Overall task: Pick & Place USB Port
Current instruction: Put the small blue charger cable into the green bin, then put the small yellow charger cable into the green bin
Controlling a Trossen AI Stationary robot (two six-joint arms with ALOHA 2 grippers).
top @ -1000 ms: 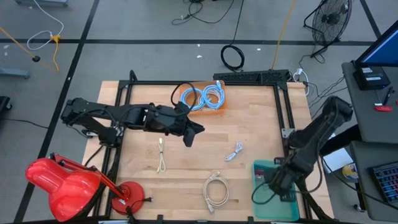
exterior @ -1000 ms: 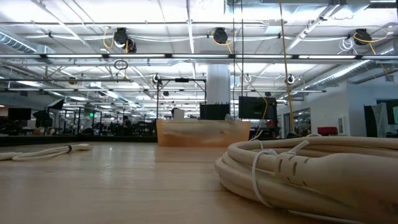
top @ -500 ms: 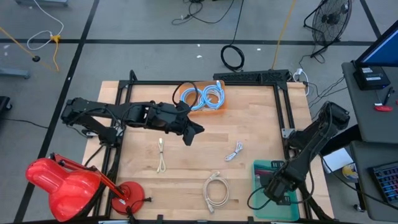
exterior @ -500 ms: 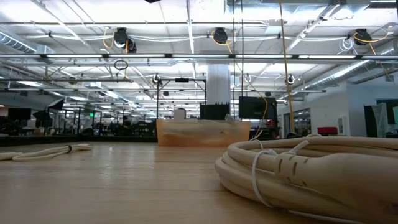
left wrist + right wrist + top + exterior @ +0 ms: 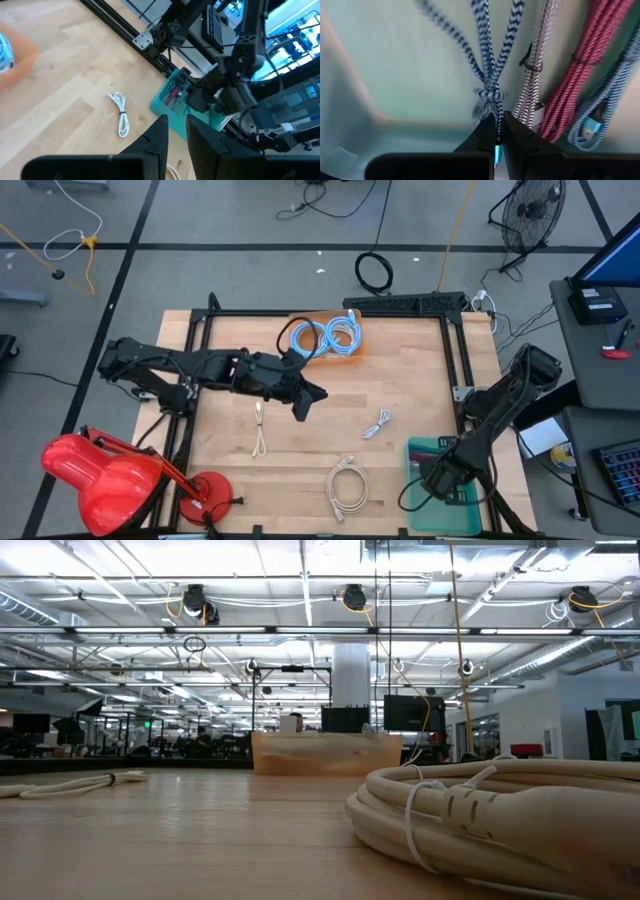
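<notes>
The left gripper (image 5: 305,405) is above the middle of the wooden table (image 5: 410,380), pointing toward the right side. Just behind it, at the far edge, stands an orange tray (image 5: 327,337) with blue coiled cables. A thin beige cable (image 5: 260,430) lies near it, toward the front. A small white cable (image 5: 377,423) lies to its right. The right gripper (image 5: 437,477) is low over the teal bin (image 5: 418,510) at the front right corner, and a coiled cream cable (image 5: 346,487) lies to its left.

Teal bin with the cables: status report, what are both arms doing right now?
Right pincer shut on blue-striped cable over teal bin. Left pincer waits mid-table, nothing held. Nothing in the way.
</notes>
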